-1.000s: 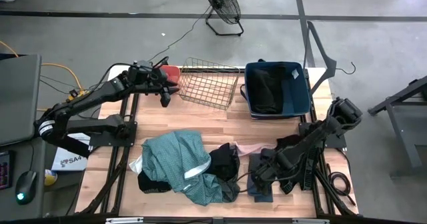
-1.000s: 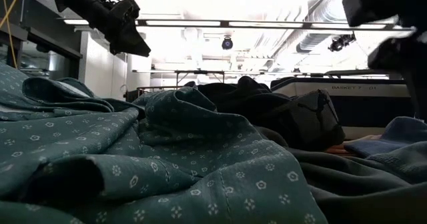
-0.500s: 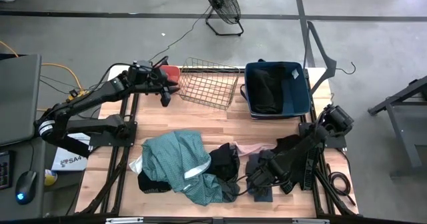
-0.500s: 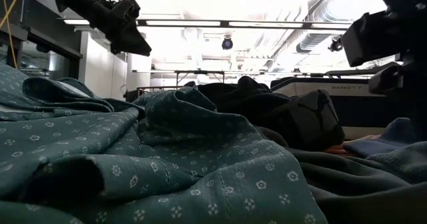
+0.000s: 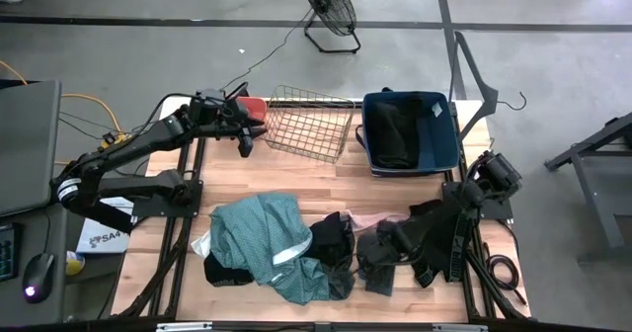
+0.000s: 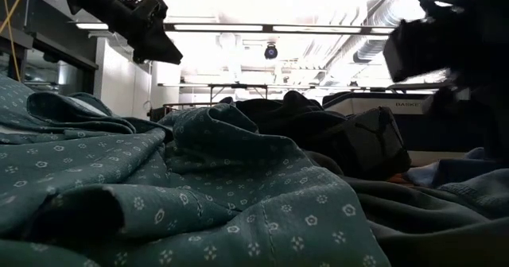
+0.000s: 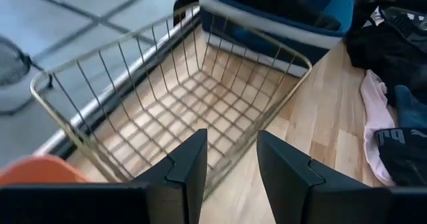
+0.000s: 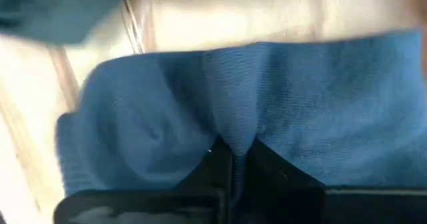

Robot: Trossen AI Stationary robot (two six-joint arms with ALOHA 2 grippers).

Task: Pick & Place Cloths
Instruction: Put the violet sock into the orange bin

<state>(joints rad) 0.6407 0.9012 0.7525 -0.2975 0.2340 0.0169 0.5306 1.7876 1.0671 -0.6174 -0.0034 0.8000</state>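
So the right pincer (image 5: 373, 265) was down low near the front of the tabletop (image 5: 296, 179), clenched on a fold of a blue-grey cloth (image 5: 378, 269). The right wrist view made that pretty clear: both dark fingers (image 8: 223, 164) were pinched together with a ridge of the blue knit fabric (image 8: 267, 104) bunched up between them. From above, that piece sat just beside the black garment (image 5: 334, 241) in the middle of the heap, on its right side.

The rest of the cloths were spread across the front half of the tabletop. The big teal patterned one (image 5: 259, 231) took up the left of the pile, a pale pink piece (image 5: 371, 218) poked out just behind the black one, and more black fabric (image 5: 427, 213) lay under the right arm. In the low view the teal cloth (image 6: 159, 195) filled most of the foreground.

The left pincer (image 5: 244, 134) hung well apart from all that, up at the back left beside the wire basket (image 5: 311, 122), fingers (image 7: 190, 167) released with nothing between them. The dark blue bin (image 5: 409, 131) sat right of the basket with something black (image 5: 393, 134) already in it.
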